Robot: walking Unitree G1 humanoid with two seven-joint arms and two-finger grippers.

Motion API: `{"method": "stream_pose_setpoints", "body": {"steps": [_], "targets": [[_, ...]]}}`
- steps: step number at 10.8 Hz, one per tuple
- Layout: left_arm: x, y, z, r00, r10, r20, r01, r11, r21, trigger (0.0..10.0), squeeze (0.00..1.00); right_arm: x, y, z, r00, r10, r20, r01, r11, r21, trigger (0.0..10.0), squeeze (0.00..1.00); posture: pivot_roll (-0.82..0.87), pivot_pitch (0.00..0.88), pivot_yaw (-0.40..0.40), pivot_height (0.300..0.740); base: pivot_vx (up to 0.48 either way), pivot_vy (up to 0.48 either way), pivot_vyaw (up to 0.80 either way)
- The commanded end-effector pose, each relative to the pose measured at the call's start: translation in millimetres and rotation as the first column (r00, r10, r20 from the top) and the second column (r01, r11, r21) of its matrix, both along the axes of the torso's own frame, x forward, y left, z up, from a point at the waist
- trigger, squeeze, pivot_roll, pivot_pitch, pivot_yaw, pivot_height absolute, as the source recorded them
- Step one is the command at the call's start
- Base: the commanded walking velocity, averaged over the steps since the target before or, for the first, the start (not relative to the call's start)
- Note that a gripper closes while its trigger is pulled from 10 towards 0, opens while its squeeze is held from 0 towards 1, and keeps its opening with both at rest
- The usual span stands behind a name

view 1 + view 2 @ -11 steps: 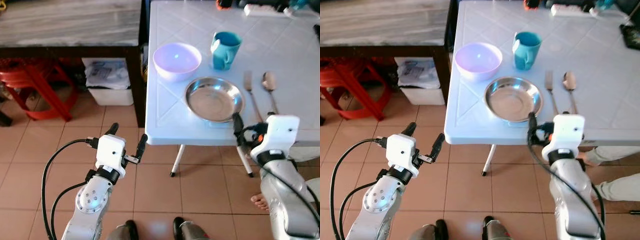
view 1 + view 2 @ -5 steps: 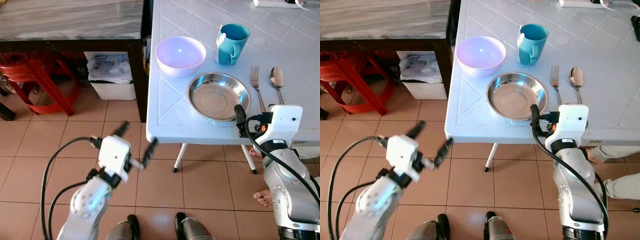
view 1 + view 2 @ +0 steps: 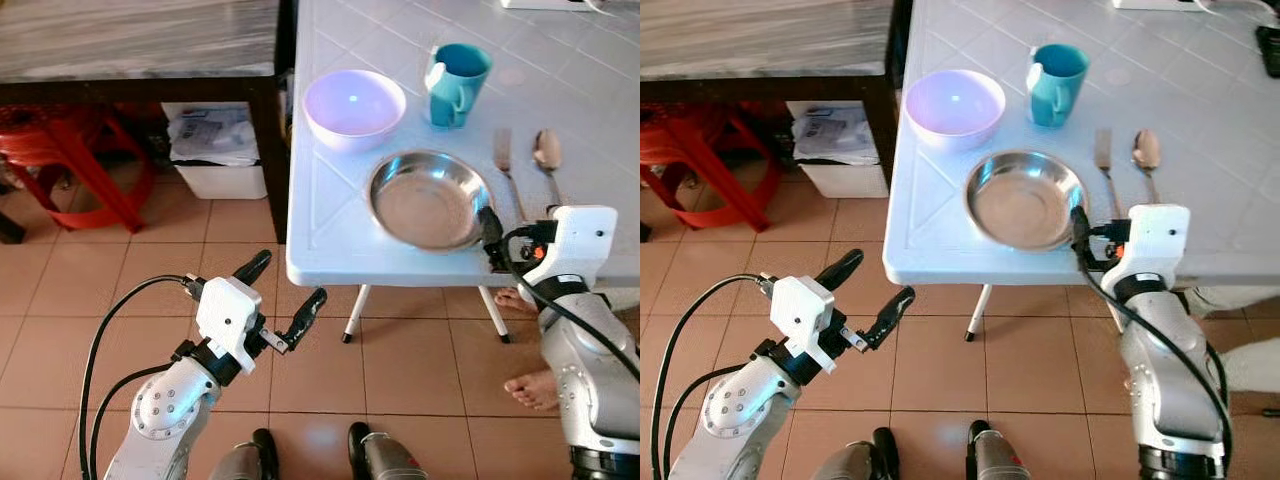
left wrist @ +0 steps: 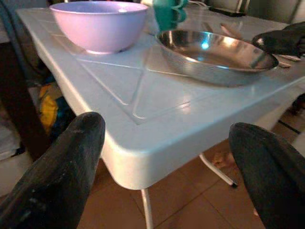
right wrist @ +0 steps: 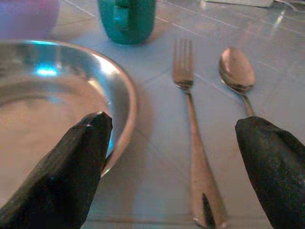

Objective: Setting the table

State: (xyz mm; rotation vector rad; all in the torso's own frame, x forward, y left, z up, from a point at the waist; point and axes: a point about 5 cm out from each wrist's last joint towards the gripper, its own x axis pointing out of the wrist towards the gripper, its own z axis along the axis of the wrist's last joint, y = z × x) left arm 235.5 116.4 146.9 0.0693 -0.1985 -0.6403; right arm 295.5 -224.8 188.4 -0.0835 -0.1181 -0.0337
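Plate [image 3: 428, 198] sits near the white bench's [image 3: 330, 240] front edge, lilac bowl [image 3: 354, 106] and teal mug [image 3: 455, 83] behind it. Left wrist view: left hand [image 4: 167, 176] open just off the bench corner. Right wrist view: right hand [image 5: 174, 176] open, straddling fork [image 5: 190, 119] beside spoon [image 5: 237, 74].

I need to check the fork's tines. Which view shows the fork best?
The right wrist view: the fork lies close up between the open right pincer's fingers, tines clear. Both eye views show it small, beside the spoon. The left wrist view barely shows it.
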Motion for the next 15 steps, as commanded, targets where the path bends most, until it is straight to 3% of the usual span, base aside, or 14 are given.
{"method": "stream_pose_setpoints", "body": {"steps": [1,5,9,12,15], "targets": [[-2.8,0.8,0,1.000,-0.011,-0.007,0.011,1.000,0.008,10.0,0.00,0.3,-4.3,-1,1.000,0.001,-0.011,-0.001,1.000,0.007,10.0,0.00,-0.12,0.317,0.017,0.740,0.000,0.000,0.00],[0.0,0.8,3,1.000,0.014,0.003,-0.014,1.000,-0.002,10.0,0.00,6.6,-3.2,9,1.000,0.011,0.027,-0.011,1.000,0.023,10.0,0.00,-0.11,0.311,0.018,0.740,0.000,0.000,0.00],[0.6,1.3,5,1.000,0.008,0.007,-0.008,1.000,0.015,10.0,0.00,9.6,4.5,11,0.994,0.105,0.012,-0.105,0.972,0.212,10.0,0.00,-0.11,0.310,0.029,0.740,0.000,0.000,0.00],[-0.1,0.1,6,1.000,0.006,0.002,-0.006,1.000,0.014,10.0,0.00,12.3,11.5,10,0.974,0.229,-0.006,-0.219,0.942,0.256,10.0,0.00,-0.11,0.322,0.035,0.740,0.000,0.000,0.00],[-0.2,-1.3,6,1.000,0.010,0.000,-0.010,1.000,0.010,10.0,0.00,16.4,11.9,7,0.966,0.257,-0.034,-0.236,0.928,0.289,10.0,0.00,-0.11,0.327,0.030,0.740,0.000,0.000,0.00]]}}
